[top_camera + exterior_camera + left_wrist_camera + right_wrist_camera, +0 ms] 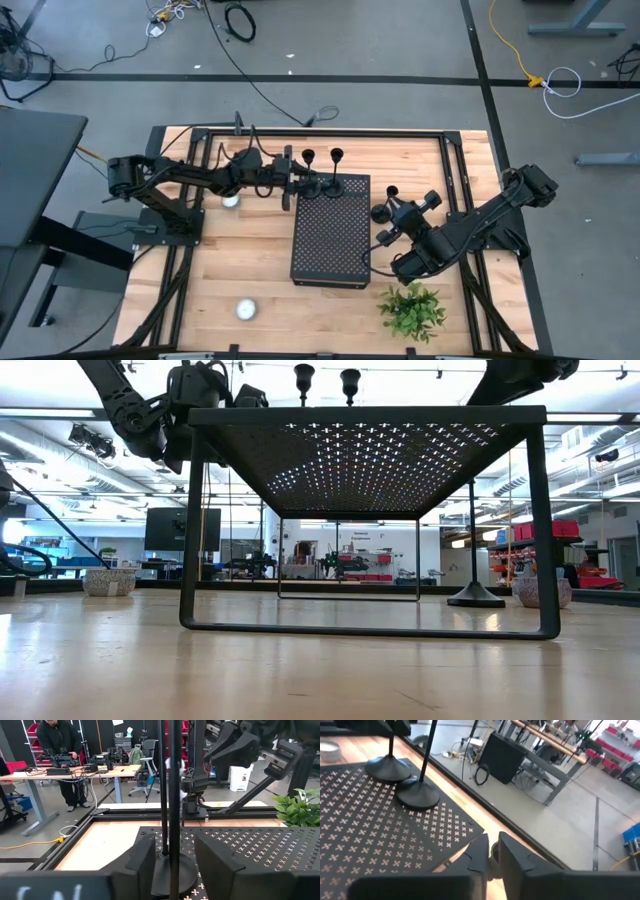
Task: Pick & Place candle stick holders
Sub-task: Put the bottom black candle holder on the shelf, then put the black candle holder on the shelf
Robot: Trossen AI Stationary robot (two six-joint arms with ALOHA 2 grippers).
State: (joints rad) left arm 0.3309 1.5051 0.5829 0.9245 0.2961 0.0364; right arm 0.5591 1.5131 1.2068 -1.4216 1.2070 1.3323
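High view: left gripper [300, 183] has its jaws spread around a slim black metal candle holder [310, 170] on the black perforated box [330, 232]; a second holder [337, 168] stands beside. Right gripper [385, 222] looks nearly closed, empty.

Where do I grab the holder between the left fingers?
Grip the candle stick holder by its thin upright stem, low above its base, from the left arm's side: the left gripper straddles it, fingers open; the second holder stands close beyond.

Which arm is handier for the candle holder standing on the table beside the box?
Right: its tool is next to that holder; the left tool is across the box.
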